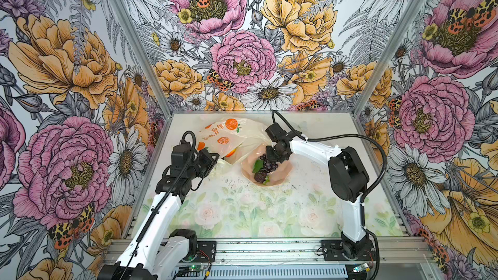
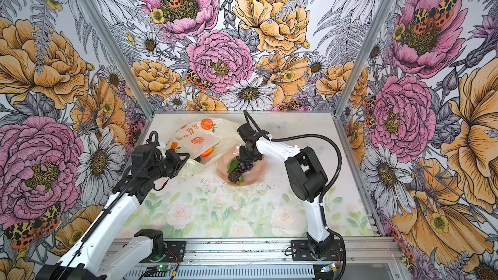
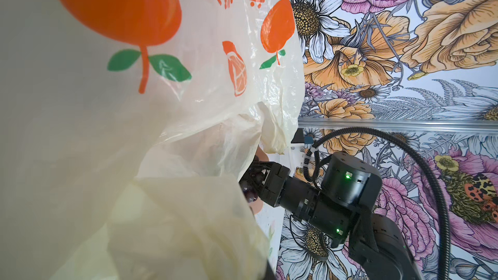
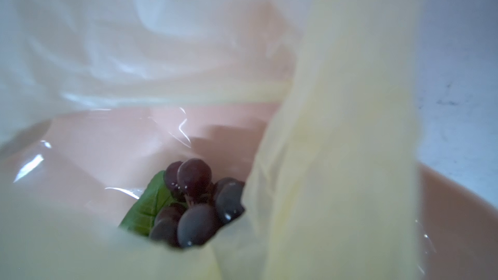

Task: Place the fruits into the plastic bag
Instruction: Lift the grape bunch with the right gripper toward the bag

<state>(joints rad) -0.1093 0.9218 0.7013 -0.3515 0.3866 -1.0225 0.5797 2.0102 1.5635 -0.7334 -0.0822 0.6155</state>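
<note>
The pale-yellow plastic bag (image 1: pixel 223 136) (image 2: pixel 199 136), printed with oranges, lies at the back left. My left gripper (image 1: pixel 215 157) (image 2: pixel 186 157) is shut on its near edge and lifts that layer; plastic (image 3: pixel 134 130) hides its jaws in the left wrist view. An orange fruit (image 1: pixel 231 153) shows inside the bag's mouth. My right gripper (image 1: pixel 270 158) (image 2: pixel 244 158) (image 3: pixel 252 184) points down into the pink bowl (image 1: pixel 283 173) and is closed on the top of the purple grape bunch (image 1: pixel 266 166) (image 4: pixel 194 203). A dark bumpy fruit (image 1: pixel 260 176) lies in the bowl's near side.
Bag plastic (image 4: pixel 336 130) drapes across the right wrist camera and over the bowl's far rim. The bowl sits mid-table, right beside the bag's mouth. Floral walls close in the back and both sides. Arm bases stand on the metal rail (image 1: pixel 269 249) at the front.
</note>
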